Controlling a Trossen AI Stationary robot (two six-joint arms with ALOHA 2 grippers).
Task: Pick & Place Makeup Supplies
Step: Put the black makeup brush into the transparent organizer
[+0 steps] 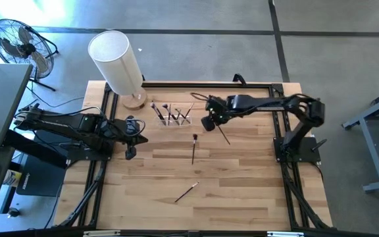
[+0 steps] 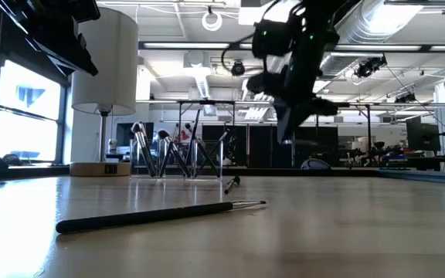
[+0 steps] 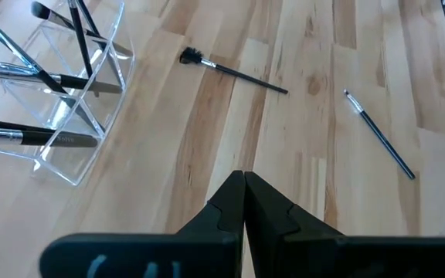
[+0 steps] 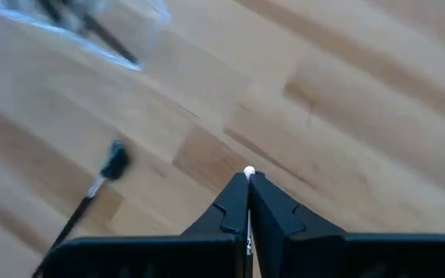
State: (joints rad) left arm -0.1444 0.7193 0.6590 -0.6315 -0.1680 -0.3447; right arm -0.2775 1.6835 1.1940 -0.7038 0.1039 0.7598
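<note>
A clear plastic holder (image 1: pixel 171 116) stands at the table's far middle with several makeup brushes upright in it, also seen in the left wrist view (image 3: pixel 52 100). One dark brush (image 1: pixel 194 149) lies flat just near of the holder. A second brush (image 1: pixel 186 192) lies nearer the near edge and fills the foreground of the low view (image 2: pixel 161 214). My right gripper (image 1: pixel 207 123) hovers right of the holder, shut on another thin brush (image 1: pixel 224 135). My left gripper (image 1: pixel 139 139) is shut and empty, above the table left of the holder. My right gripper (image 4: pixel 248 179) pinches a thin brush between its two fingertips. Only the brush's pale end (image 4: pixel 248 171) shows past the tips in the right wrist view. In the high view its dark handle (image 1: pixel 225 137) slants away from the gripper toward the near right, lifted clear of the table.
A tall white cylinder lamp (image 1: pixel 116 62) on a round wooden base (image 1: pixel 135 101) stands at the far left, close to the holder. A black frame rail (image 1: pixel 202 84) runs along the far edge. Bare wood (image 1: pixel 242 191) spreads over the near half. A fan (image 1: pixel 18 39) sits off the table.
</note>
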